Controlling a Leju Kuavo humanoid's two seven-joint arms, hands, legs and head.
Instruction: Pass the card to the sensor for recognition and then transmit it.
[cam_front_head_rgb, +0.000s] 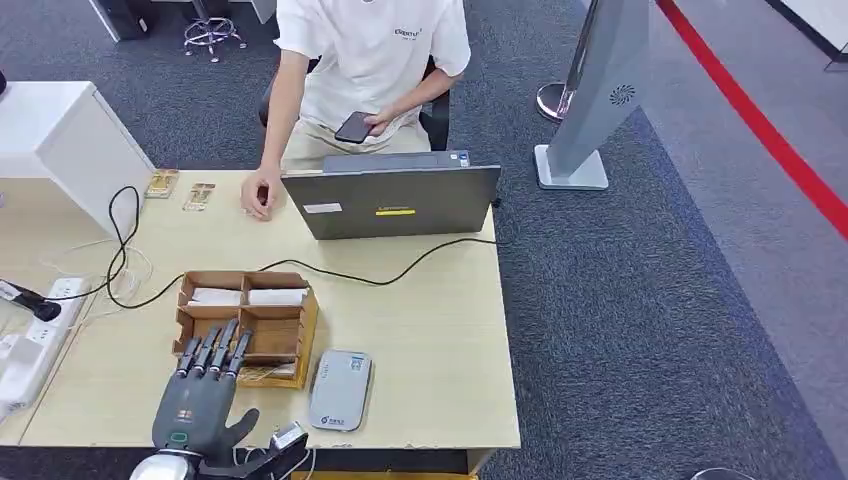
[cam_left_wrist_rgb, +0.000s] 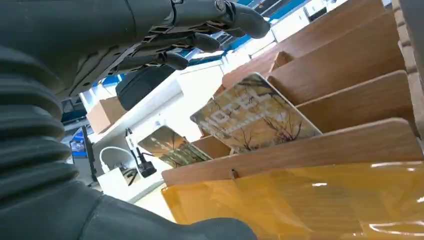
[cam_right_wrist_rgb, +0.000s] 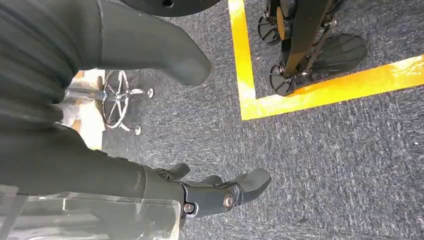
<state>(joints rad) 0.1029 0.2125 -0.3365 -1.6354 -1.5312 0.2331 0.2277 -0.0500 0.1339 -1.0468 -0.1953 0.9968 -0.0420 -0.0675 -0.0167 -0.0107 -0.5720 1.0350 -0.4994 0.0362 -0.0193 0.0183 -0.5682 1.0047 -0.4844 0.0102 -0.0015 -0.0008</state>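
Head view first: the left hand (cam_front_head_rgb: 203, 392) hovers flat over the near edge of the desk (cam_front_head_rgb: 440, 330), fingers stretched forward and a little apart, holding nothing, their tips over the front of the wooden organizer (cam_front_head_rgb: 246, 326). That reach looks like the approach to picking a card, so the task seems to be at its opening step. From the left wrist view, a card (cam_left_wrist_rgb: 255, 116) printed with bare trees leans upright in one of the wooden slots, with a second card (cam_left_wrist_rgb: 167, 145) tilted in a slot further along; standing on edge like this, they offer a top rim for fingers to pinch. Just beside the organizer, toward the robot's right, lies the grey card reader (cam_front_head_rgb: 340, 389), flat and close, so a lifted card needs only a short carry. Beyond it a black cable (cam_front_head_rgb: 380, 276) runs across the desk to the laptop (cam_front_head_rgb: 392, 201), and behind that sits a person (cam_front_head_rgb: 365, 60) holding a phone (cam_front_head_rgb: 355, 127), well placed to receive the card. The right hand (cam_right_wrist_rgb: 220, 192) hangs over the grey carpet (cam_right_wrist_rgb: 325, 165), fingers loosely curled and holding nothing.
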